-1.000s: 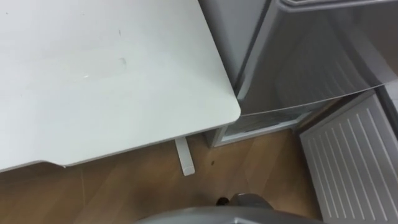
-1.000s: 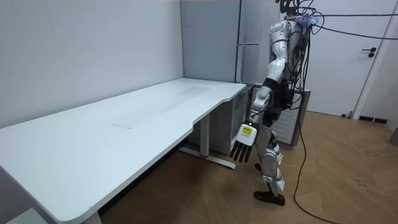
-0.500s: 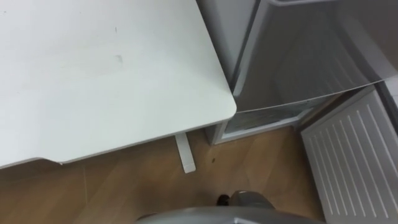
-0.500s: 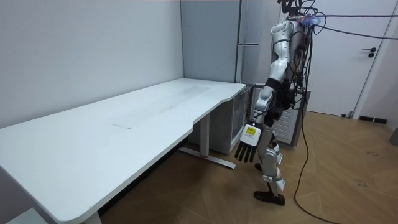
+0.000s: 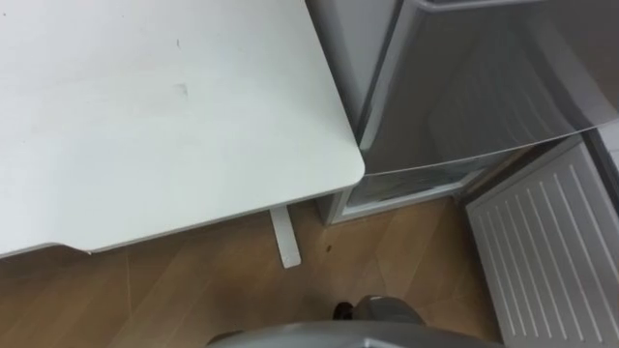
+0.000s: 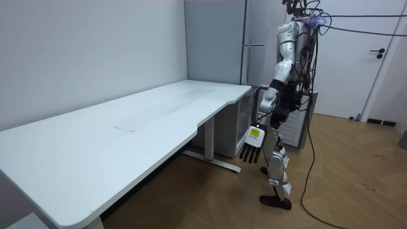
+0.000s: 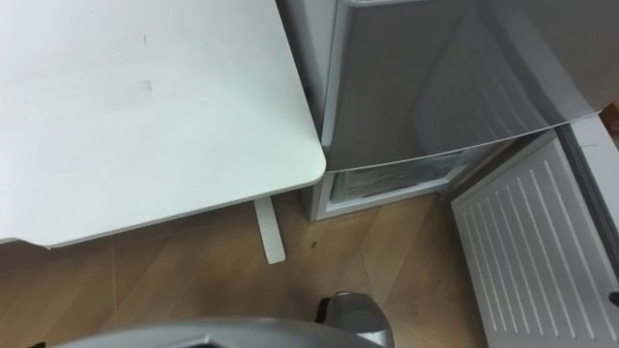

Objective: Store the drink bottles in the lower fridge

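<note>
Room view — standing by white flat-topped desk [image 6: 127, 121], facing tall grey metal fridge [image 5: 484, 87], left hand [image 6: 252, 145] slack-fingered, empty; ribbed white lower door [image 5: 546, 251] open. Next, probably: fetch drinks.

Silver-grey body, dark left hand [image 6: 251, 144] bearing a white tag.

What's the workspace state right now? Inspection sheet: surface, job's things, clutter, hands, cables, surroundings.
Surface: white table, nothing seen on it.
Job's things: drinks, nothing seen; lower fridge is open, its door swung out to the robot's right.
Clutter: nothing seen.
Hands: left hand hangs by the table's end, fingers straight, holding nothing.
Cables: nothing seen beyond the robot's own.
Surroundings: robot stands at the table's end before the fridge; wood floor; white room door at the room view's right.
</note>
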Available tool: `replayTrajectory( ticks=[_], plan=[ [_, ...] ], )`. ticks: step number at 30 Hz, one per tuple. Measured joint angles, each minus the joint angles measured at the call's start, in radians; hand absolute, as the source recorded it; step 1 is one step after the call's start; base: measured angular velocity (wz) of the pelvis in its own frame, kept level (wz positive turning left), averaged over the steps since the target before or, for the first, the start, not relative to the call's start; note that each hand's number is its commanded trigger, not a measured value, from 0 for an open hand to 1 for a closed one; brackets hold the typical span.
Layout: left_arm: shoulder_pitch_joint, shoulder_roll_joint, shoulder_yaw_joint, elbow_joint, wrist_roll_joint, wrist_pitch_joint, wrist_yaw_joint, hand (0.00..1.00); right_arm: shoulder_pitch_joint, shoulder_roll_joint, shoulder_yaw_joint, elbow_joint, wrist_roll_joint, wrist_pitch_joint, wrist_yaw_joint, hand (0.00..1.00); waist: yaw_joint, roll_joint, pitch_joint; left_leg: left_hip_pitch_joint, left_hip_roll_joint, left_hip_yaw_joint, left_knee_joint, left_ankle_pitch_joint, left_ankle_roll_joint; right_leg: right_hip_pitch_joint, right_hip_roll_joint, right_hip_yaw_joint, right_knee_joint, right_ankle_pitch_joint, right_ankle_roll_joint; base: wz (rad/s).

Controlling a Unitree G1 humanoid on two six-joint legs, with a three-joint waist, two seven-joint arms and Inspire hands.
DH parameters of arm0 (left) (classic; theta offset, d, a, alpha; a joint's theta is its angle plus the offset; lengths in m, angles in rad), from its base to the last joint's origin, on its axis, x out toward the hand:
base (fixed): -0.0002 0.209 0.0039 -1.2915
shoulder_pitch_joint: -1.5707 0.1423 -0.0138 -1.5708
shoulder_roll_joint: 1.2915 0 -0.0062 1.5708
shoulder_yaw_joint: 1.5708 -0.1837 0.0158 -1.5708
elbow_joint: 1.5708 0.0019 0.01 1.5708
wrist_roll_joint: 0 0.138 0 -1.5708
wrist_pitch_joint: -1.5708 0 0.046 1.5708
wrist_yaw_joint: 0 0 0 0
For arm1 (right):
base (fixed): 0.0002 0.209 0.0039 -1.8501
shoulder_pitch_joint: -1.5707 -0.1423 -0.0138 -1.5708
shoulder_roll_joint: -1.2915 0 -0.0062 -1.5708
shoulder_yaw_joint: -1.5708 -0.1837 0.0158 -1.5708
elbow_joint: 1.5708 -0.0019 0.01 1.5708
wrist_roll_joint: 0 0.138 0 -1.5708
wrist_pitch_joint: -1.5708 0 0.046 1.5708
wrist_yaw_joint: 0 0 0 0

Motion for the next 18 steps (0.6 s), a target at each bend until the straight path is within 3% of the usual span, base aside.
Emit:
replayTrajectory(
  ticks=[5, 8, 9, 13, 16, 18],
  plan=[
    [0.000, 0.000, -0.030, 0.001, 0.026, 0.000, -0.028, 0.00, 0.020, 0.031, 0.108, -0.045, -0.079, 0.010, 0.047, 0.00, 0.013, -0.010, 0.0049, 0.004, 0.007, 0.000, -0.007, 0.003, -0.005, 0.006, 0.009, -0.002, -0.011, 0.003, -0.007, -0.04],
    [-0.013, 0.000, -0.090, -0.002, 0.026, -0.001, -0.034, 0.00, 0.058, 0.044, 0.219, -0.143, -0.084, 0.032, 0.075, 0.00, 0.022, -0.020, 0.0078, 0.003, 0.012, 0.016, -0.010, 0.005, -0.008, 0.001, 0.017, 0.006, -0.021, 0.018, -0.011, -0.18],
    [-0.017, -0.003, -0.106, 0.000, 0.026, -0.004, -0.044, 0.00, 0.097, 0.055, 0.247, -0.195, -0.085, 0.033, 0.079, 0.00, 0.043, -0.023, 0.0075, 0.015, 0.016, 0.034, -0.012, 0.005, -0.009, 0.002, 0.026, 0.023, -0.024, 0.021, -0.014, -0.35],
    [-0.044, -0.020, -0.170, 0.008, 0.026, 0.002, -0.058, 0.00, 0.219, 0.077, 0.312, -0.396, -0.087, 0.058, 0.084, 0.00, 0.063, -0.025, 0.0078, 0.015, 0.038, 0.050, -0.015, 0.008, -0.016, 0.023, 0.050, 0.030, -0.081, 0.061, -0.021, -0.19],
    [-0.048, -0.034, -0.213, 0.005, 0.019, 0.013, -0.066, 0.00, 0.411, 0.090, 0.322, -0.707, -0.079, 0.119, 0.085, 0.00, 0.090, -0.034, 0.0115, 0.023, 0.052, 0.059, -0.031, 0.014, -0.026, 0.046, 0.073, 0.035, -0.132, 0.091, -0.031, -0.15],
    [-0.062, -0.045, -0.231, 0.011, 0.019, 0.045, -0.063, 0.00, 0.534, 0.110, 0.327, -0.951, -0.068, 0.178, 0.085, 0.00, 0.122, -0.050, 0.0207, 0.042, 0.058, 0.072, -0.042, 0.019, -0.033, 0.056, 0.086, 0.051, -0.145, 0.106, -0.039, -0.27]
  ],
)
